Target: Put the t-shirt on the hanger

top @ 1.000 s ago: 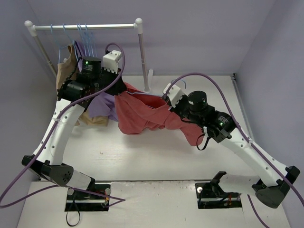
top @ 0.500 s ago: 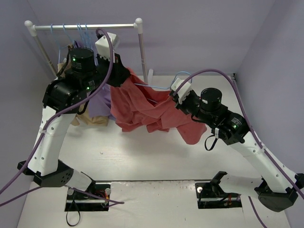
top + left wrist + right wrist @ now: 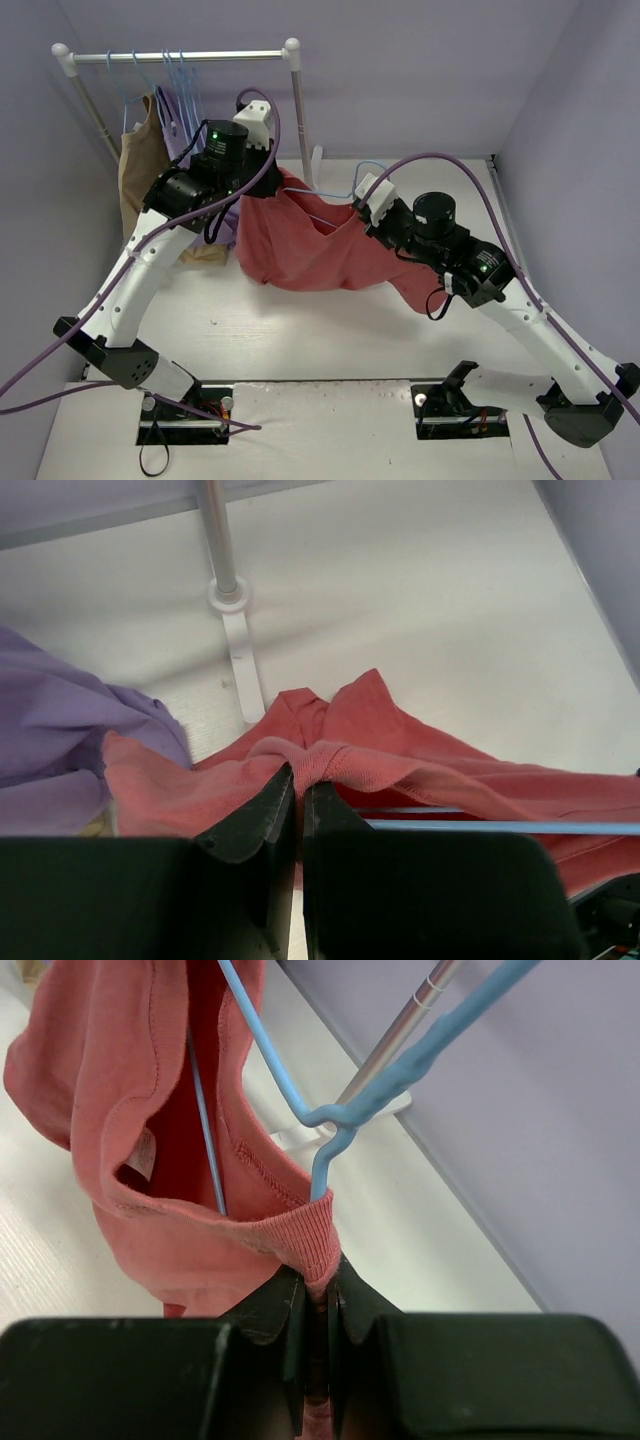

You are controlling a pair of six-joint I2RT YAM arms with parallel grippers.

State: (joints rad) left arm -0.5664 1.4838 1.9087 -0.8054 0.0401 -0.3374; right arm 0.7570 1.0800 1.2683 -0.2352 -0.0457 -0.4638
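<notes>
Step in hand, by judgement: dressing hanger, shirt partly on.
- Left hand clamped on fold of t-shirt.
- Right hand pinched shut on ribbed collar.
- T-shirt hangs stretched between both hands, above tabletop.
- Hanger just beyond right fingertips, wire running into neck opening. Bar passes beside left hand.
- Next, likely: draw cloth over hanger shoulders, hook kept outside collar.

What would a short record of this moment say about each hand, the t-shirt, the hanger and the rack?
left hand: shut on a bunched edge of the t-shirt
right hand: shut on the t-shirt's ribbed collar
t-shirt: stretched between both hands, sagging in the middle
hanger: wire runs inside the neck opening, hook outside the collar
rack: carries spare blue hangers, a tan garment and a lilac garment
</notes>
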